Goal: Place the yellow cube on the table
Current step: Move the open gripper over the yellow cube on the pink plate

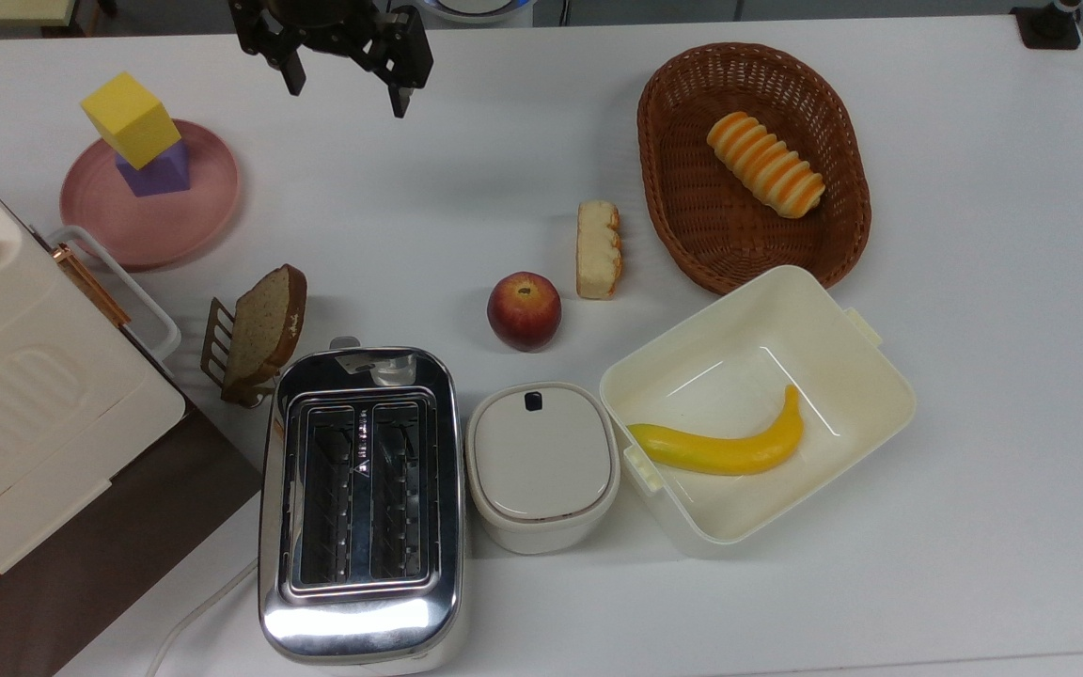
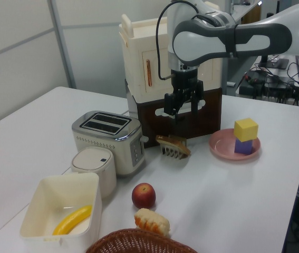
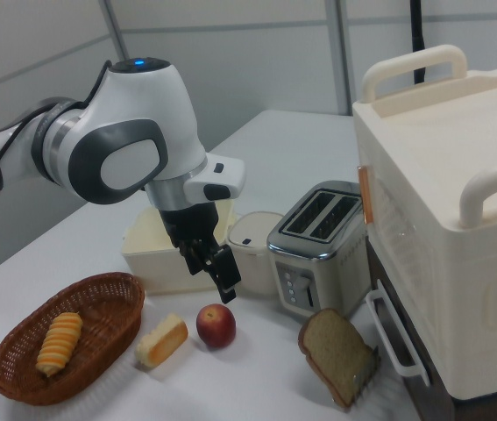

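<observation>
Cube (image 1: 131, 118) first, at the top view's far left: we see it perched on the purple cube (image 1: 156, 170), the pair stacked on the plate (image 1: 203, 202). It sits skewed and well clear of the plate's rim, so a grip from above looks easy to us. Moving right, the gripper (image 1: 346, 82) hangs above bare table (image 1: 504, 141), well apart from the stack, fingers apart and empty, we'd guess ready to close on the cube. Nearer us in the top view stand the toast rack (image 1: 222, 353) and toaster (image 1: 360, 503), leaving open tabletop as a likely landing spot. Nothing lifted yet.
</observation>
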`<state>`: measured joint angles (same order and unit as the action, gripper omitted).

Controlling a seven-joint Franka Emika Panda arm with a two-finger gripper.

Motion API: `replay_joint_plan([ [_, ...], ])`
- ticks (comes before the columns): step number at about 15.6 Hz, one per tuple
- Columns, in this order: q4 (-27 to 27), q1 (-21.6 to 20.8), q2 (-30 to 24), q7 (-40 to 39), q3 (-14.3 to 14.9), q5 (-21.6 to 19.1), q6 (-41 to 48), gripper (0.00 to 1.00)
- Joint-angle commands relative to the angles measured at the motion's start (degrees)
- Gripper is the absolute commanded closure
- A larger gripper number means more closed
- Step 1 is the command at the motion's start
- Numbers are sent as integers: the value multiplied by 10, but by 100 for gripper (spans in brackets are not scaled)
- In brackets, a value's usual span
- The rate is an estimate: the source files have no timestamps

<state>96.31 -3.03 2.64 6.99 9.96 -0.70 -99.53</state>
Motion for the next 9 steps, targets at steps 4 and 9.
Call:
replay_joint_plan([
  [4, -70, 7, 41, 25, 1, 3, 46, 0],
  [9, -68, 12, 39, 9, -4, 3, 49, 0],
])
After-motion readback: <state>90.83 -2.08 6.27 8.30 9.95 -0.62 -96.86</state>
